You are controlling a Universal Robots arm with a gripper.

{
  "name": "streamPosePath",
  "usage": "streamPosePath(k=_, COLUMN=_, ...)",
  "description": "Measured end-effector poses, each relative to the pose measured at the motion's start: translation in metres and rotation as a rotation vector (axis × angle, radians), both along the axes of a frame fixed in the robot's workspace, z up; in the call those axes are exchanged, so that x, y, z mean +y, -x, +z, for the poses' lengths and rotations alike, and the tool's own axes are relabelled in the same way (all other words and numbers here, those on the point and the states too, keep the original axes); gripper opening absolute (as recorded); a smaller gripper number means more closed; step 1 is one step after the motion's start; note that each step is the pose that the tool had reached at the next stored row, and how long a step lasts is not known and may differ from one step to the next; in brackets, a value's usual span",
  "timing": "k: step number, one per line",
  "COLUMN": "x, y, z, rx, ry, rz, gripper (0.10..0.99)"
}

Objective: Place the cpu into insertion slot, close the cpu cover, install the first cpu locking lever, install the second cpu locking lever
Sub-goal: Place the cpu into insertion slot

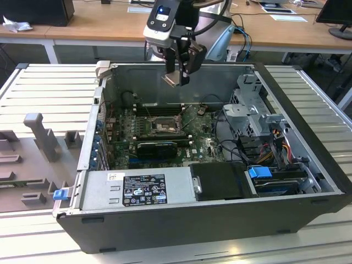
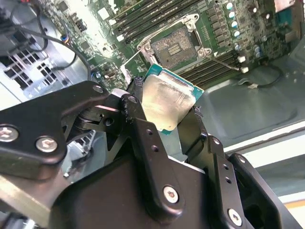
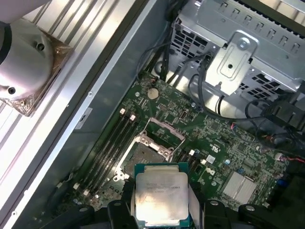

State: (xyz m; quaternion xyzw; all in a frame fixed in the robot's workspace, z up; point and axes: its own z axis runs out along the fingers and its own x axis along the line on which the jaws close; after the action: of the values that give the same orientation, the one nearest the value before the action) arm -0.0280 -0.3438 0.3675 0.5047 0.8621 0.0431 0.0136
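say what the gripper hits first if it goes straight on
Likely the insertion slot: the gripper, holding the cpu, points roughly at it with nothing between, though depth is unclear.

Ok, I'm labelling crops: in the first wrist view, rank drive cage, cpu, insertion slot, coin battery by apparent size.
1. drive cage
2. cpu, nearer the camera, so its true rank against the slot is unsure
3. insertion slot
4. coin battery

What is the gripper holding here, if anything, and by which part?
The gripper holds the cpu, fingers clamped on two opposite edges, its silver face exposed, above the motherboard and apart from the insertion slot.
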Motion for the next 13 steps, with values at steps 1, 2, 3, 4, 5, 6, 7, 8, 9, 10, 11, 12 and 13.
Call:
streamPosePath(k=1, x=0.0, y=0.0, z=-0.0001, rx=0.0, ry=0.0, rz=-0.014, gripper=0.533)
streamPosePath(k=2, x=0.0, y=0.0, z=-0.0001, rx=0.0, ry=0.0, rz=-0.031, gripper=0.533)
streamPosePath(k=3, x=0.0, y=0.0, z=-0.0002, rx=0.0, ry=0.0, rz=-0.04, gripper=0.533)
streamPosePath(k=4, x=0.0, y=0.0, z=-0.0003, rx=0.0, ry=0.0, rz=-0.053, gripper=0.533)
streamPosePath(k=5, x=0.0, y=0.0, z=-0.0003, rx=0.0001, ry=0.0, rz=-0.058, gripper=0.533)
streamPosePath(k=6, x=0.0, y=0.0, z=-0.0004, rx=0.0, ry=0.0, rz=-0.062, gripper=0.533)
streamPosePath(k=7, x=0.0, y=0.0, z=-0.0009, rx=0.0, ry=0.0, rz=-0.068, gripper=0.533)
streamPosePath(k=8, x=0.0, y=0.0, z=-0.0012, rx=0.0002, ry=0.0, rz=-0.071, gripper=0.533)
streamPosePath(k=9, x=0.0, y=0.0, z=-0.002, rx=0.0001, ry=0.0, rz=-0.072, gripper=0.533)
streamPosePath(k=10, x=0.0, y=0.0, z=-0.0024, rx=0.0001, ry=0.0, rz=-0.072, gripper=0.533)
streamPosePath(k=11, x=0.0, y=0.0, z=-0.0031, rx=0.0001, ry=0.0, rz=-0.072, gripper=0.533)
streamPosePath(k=12, x=0.0, y=0.0, z=-0.0037, rx=0.0002, ry=0.0, rz=-0.072, gripper=0.533)
streamPosePath(k=13, x=0.0, y=0.0, z=-0.0042, rx=0.0007, ry=0.0, rz=-0.072, gripper=0.533)
